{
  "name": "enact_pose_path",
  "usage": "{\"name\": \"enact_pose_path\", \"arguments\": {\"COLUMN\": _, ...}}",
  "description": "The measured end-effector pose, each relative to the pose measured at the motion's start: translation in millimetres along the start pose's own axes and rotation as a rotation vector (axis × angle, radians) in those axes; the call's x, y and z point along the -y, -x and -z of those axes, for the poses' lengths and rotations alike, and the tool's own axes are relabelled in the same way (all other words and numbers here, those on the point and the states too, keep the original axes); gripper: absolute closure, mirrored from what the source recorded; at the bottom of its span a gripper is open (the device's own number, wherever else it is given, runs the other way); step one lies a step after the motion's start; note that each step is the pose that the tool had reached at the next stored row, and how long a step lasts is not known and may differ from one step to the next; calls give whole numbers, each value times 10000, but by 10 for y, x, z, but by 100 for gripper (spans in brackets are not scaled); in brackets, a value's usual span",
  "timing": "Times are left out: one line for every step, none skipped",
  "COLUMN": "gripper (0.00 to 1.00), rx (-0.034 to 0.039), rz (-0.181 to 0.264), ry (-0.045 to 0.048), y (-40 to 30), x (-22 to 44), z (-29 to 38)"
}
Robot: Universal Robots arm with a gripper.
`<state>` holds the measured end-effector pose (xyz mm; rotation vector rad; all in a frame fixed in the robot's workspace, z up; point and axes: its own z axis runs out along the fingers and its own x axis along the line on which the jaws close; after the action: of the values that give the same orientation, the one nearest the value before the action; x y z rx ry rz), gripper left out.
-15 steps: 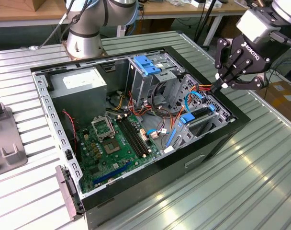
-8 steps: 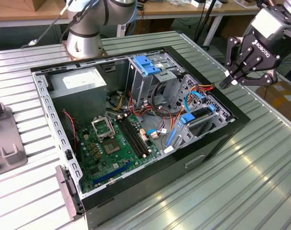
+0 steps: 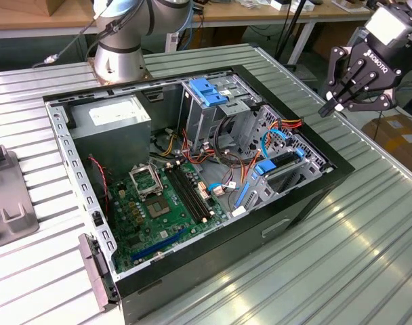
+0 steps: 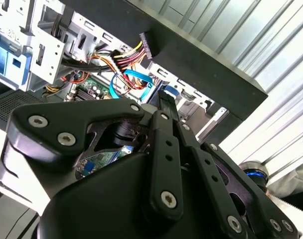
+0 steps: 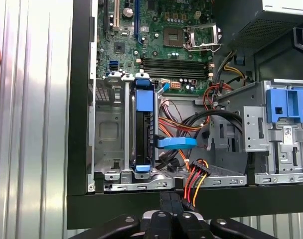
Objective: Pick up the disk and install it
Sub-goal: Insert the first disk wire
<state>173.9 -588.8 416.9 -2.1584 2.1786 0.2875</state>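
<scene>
As far as these views show, the job looks close to finished, if not done: the disk [image 5: 144, 129] already sits inside the open computer case [image 3: 274, 227], slotted on edge into the metal drive cage [image 5: 109, 134] at the case's corner nearest the exterior view's right, beside the motherboard [image 3: 158, 203]. The gripper [image 3: 330, 107] hangs outside the case, well apart from it and above the ribbed metal table [image 3: 355, 264] at the exterior view's far right. Its jaws appear drawn together, with nothing held between them; in both wrist views the black fingers [image 5: 170, 201] meet in a narrow column pointing toward the case wall. What I judge may be left is confirming that the drive is fully seated and latched, which I cannot tell from here, and whether any cable is plugged into it; a flat blue cable [image 5: 176, 142] and a red, orange and yellow power lead [image 5: 196, 174] lie just beside the cage, but their ends cannot be traced to the drive. The disk itself shows as a slim dark slab held in a bright blue plastic carrier, with a broad blue tab at one end and a smaller blue clip at the other. In the exterior view it reads as a blue patch [image 3: 265, 167] at the cage. It looks straight in its slot, not tilted. A broader blue bracket [image 3: 207, 91] tops a separate bay at the far side of the case.
</scene>
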Motion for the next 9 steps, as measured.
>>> {"name": "enact_pose_path", "arguments": {"gripper": 90, "rx": 0, "rz": 0, "ry": 0, "y": 0, "x": 4, "z": 0}}
{"name": "enact_pose_path", "arguments": {"gripper": 90, "rx": 0, "rz": 0, "ry": 0, "y": 0, "x": 6, "z": 0}}
{"name": "enact_pose_path", "arguments": {"gripper": 90, "rx": 0, "rz": 0, "ry": 0, "y": 0, "x": 8, "z": 0}}
{"name": "enact_pose_path", "arguments": {"gripper": 90, "rx": 0, "rz": 0, "ry": 0, "y": 0, "x": 12, "z": 1}}
{"name": "enact_pose_path", "arguments": {"gripper": 90, "rx": 0, "rz": 0, "ry": 0, "y": 0, "x": 15, "z": 1}}
{"name": "enact_pose_path", "arguments": {"gripper": 90, "rx": 0, "rz": 0, "ry": 0, "y": 0, "x": 17, "z": 1}}
{"name": "enact_pose_path", "arguments": {"gripper": 90, "rx": 0, "rz": 0, "ry": 0, "y": 0, "x": 20, "z": 2}}
{"name": "enact_pose_path", "arguments": {"gripper": 90, "rx": 0, "rz": 0, "ry": 0, "y": 0, "x": 22, "z": 2}}
{"name": "enact_pose_path", "arguments": {"gripper": 89, "rx": 0, "rz": 0, "ry": 0, "y": 1, "x": 25, "z": 2}}
